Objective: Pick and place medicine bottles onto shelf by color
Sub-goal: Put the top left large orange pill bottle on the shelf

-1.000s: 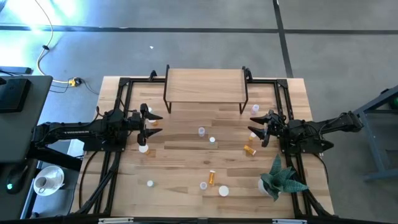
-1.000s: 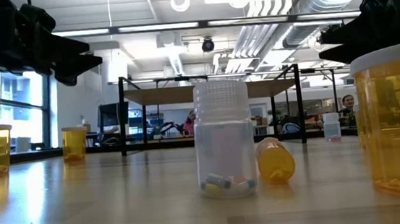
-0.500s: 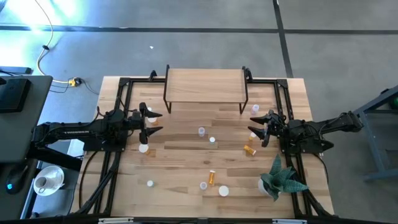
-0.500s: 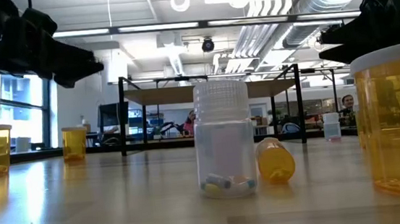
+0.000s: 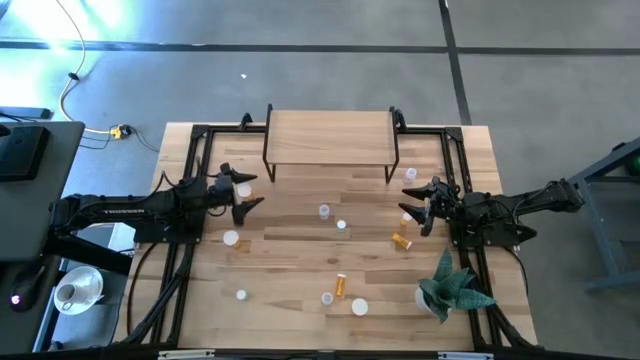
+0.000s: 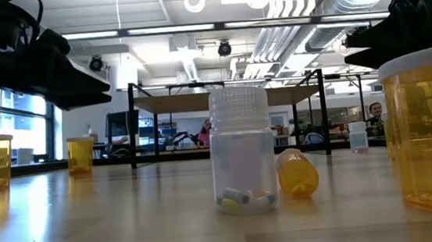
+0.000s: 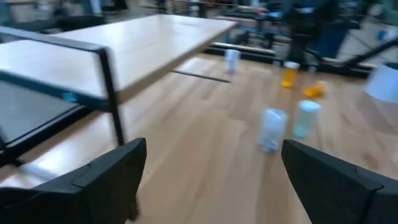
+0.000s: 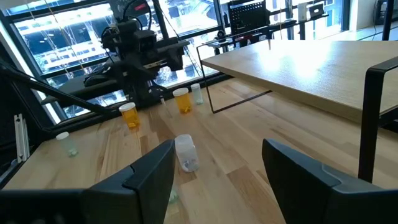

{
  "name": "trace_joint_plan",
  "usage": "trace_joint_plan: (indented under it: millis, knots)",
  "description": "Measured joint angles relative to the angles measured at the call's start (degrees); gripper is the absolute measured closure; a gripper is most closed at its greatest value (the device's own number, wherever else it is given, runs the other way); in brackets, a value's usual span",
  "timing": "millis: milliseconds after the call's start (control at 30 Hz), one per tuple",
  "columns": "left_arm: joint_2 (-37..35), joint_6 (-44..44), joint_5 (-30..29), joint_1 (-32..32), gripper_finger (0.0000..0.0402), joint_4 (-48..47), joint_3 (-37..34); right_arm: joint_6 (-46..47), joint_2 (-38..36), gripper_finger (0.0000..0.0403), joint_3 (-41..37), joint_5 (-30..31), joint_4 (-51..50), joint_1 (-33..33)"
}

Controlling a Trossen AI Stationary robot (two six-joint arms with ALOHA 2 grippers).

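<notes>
Medicine bottles (image 5: 341, 226) lie scattered across the tabletop (image 5: 300, 260) at mid-frame below the empty shelf (image 5: 330, 137), both the left gripper (image 5: 243, 190) and right gripper (image 5: 414, 202) hovering with fingers apart, so picking seems next: descend over one bottle.

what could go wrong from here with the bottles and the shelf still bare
1. The left claw is open, empty and raised near the shelf; coming down it might tip the white-capped bottle standing close by.
2. One orange bottle lies on its side near the right claw and may roll if nudged.
3. The two pale bottles stand close together, so a grasp could knock the neighbour.
</notes>
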Motion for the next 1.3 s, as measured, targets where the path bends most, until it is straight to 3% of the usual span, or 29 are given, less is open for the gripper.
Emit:
trace_joint_plan:
  millis: [233, 633, 767, 1000, 1300]
  knots:
    - [0.00, -5.67, 1.41, 0.00, 0.0039, -0.08, 0.00, 0.00, 0.02, 0.0171, 0.00, 0.02, 0.00, -0.02]
    - [0.00, -4.05, 3.52, -0.02, 0.0039, 7.49, 0.11, 0.00, 0.02, 0.0171, 0.00, 0.02, 0.00, -0.02]
    - [0.00, -5.05, 2.86, -0.04, 0.0039, 5.63, 3.88, 0.00, 0.02, 0.0171, -0.02, 0.00, 0.00, -0.01]
    - [2.42, -6.59, -4.79, -0.04, 0.0039, -11.88, 16.46, 0.00, 0.00, 0.0171, -0.01, 0.00, 0.00, -0.01]
    - [8.33, -20.49, -7.59, -0.04, 0.0039, -37.26, 29.58, 0.00, 0.02, 0.0171, 0.00, 0.01, 0.00, -0.02]
